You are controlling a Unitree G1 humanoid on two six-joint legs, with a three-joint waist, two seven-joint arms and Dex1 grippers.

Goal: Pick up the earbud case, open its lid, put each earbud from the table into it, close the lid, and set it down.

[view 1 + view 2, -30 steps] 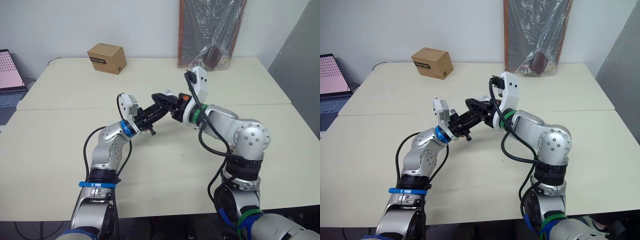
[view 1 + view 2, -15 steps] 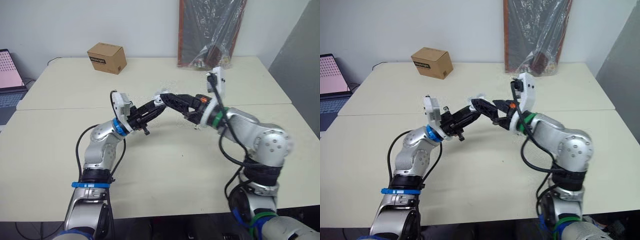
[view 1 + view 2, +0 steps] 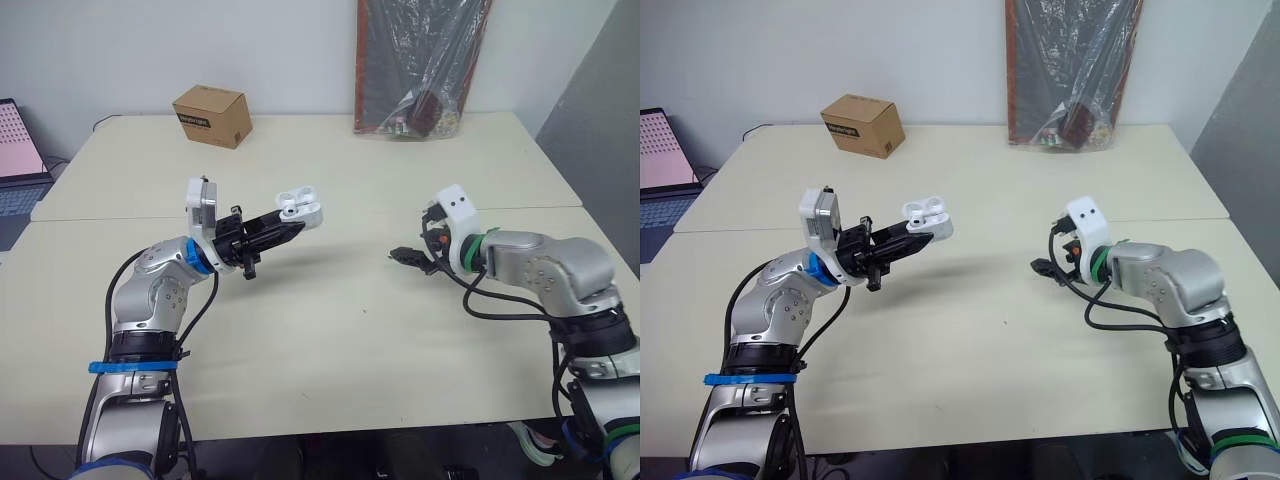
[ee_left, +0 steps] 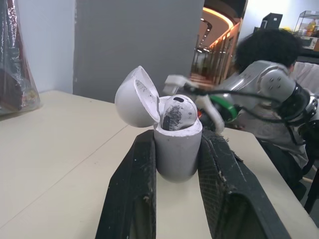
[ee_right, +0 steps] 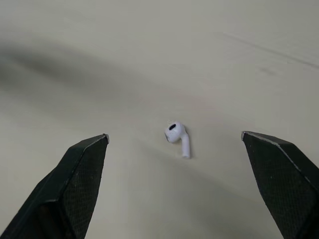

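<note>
Roughly upright, the open earbud case sits in left gripper.

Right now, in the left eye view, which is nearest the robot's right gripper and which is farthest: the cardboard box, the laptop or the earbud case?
1. The earbud case, held up by the left gripper, across from the right gripper.
2. The cardboard box, at the table's back left.
3. The laptop, far left, past the table's edge.

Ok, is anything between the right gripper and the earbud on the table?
Nothing visible. The earbud lies on the table straight ahead of the right gripper, whose fingers stand open.
</note>
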